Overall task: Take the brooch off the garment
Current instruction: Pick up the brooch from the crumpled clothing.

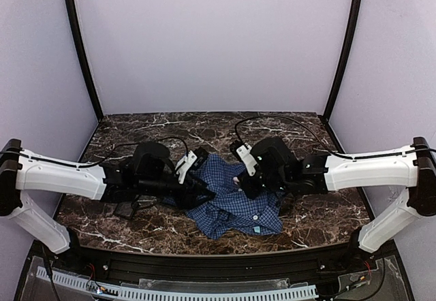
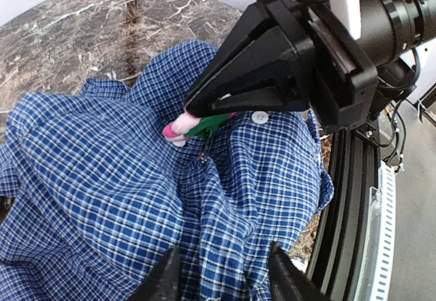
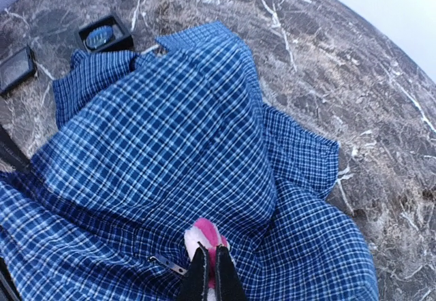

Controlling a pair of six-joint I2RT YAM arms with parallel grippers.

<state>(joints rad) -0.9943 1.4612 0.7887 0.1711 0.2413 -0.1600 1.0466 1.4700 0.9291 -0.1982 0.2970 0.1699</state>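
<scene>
You have the brooch (image 3: 203, 235) near the middle of the crumpled shirt (image 3: 170, 131), and your right gripper (image 3: 208, 255) is on it. In the right wrist view the two black fingers are pressed together, with the pink petals pinched between their tips. The left wrist view gives you the same grip from the side: pink shows at the fingertips, with a green piece (image 2: 208, 124) just behind it, both right at the cloth. A thin metal pin (image 3: 167, 265) lies against the fabric just beside the brooch; you cannot tell whether it passes through the cloth. A white button (image 2: 259, 117) sits on the shirt just beside the right gripper.

Your left gripper (image 2: 223, 250) is at the shirt's left side. Its fingers stand well apart, with a raised fold of the checked cloth running between them. You cannot tell whether they press on that fold.

The shirt lies bunched on the dark marble table (image 1: 327, 212), between your two arms. A small light-blue tag (image 1: 257, 230) shows at its near edge.

In the right wrist view you can see two small black square things on the marble past the shirt. The black tray (image 3: 103, 34) sits just beside the shirt's edge and holds something small that is too blurred to name. The second tray (image 3: 17, 68) lies near it, a little apart from the cloth.
</scene>
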